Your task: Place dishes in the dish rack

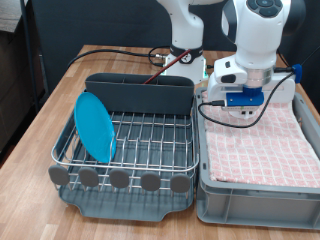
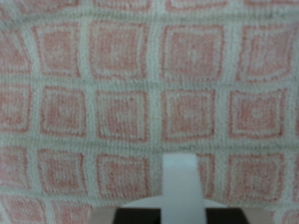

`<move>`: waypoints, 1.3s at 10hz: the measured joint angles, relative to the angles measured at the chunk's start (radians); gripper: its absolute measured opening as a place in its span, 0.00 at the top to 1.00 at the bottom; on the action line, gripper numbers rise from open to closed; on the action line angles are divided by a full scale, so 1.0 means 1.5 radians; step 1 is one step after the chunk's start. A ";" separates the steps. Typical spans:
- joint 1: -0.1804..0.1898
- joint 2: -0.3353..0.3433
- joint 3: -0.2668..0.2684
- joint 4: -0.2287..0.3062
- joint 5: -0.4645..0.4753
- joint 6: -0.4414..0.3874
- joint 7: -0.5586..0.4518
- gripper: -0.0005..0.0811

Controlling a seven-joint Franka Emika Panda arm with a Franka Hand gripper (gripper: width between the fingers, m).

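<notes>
The bright-blue plate (image 1: 96, 126) stands on edge in the dish rack (image 1: 125, 180), at the end of the wire grid on the exterior view's left. The gripper (image 1: 243, 106) hangs low over the far end of the grey bin lined with pink checked cloth (image 1: 262, 150); its fingertips are down on the cloth. In the wrist view the checked cloth (image 2: 140, 84) fills the picture. A white upright piece on a rounded white shape (image 2: 179, 182), the gripper's own finger, sits close to the camera. The wooden spoon stands in the rack's grey cutlery bin.
The rack's tall grey cutlery bin (image 1: 140, 93) runs along its far side, with a row of rounded tabs (image 1: 120, 179) in front. The cloth-lined bin stands against the rack on the exterior view's right. Cables (image 1: 140, 55) lie on the wooden table behind.
</notes>
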 joint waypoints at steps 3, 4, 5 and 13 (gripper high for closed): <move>0.000 -0.029 -0.013 0.009 -0.033 -0.002 0.018 0.91; 0.000 -0.043 -0.019 0.010 -0.061 0.007 0.033 0.91; -0.001 -0.059 -0.026 0.011 -0.085 0.011 0.045 0.91; -0.022 -0.115 -0.063 0.011 -0.233 0.133 0.092 0.91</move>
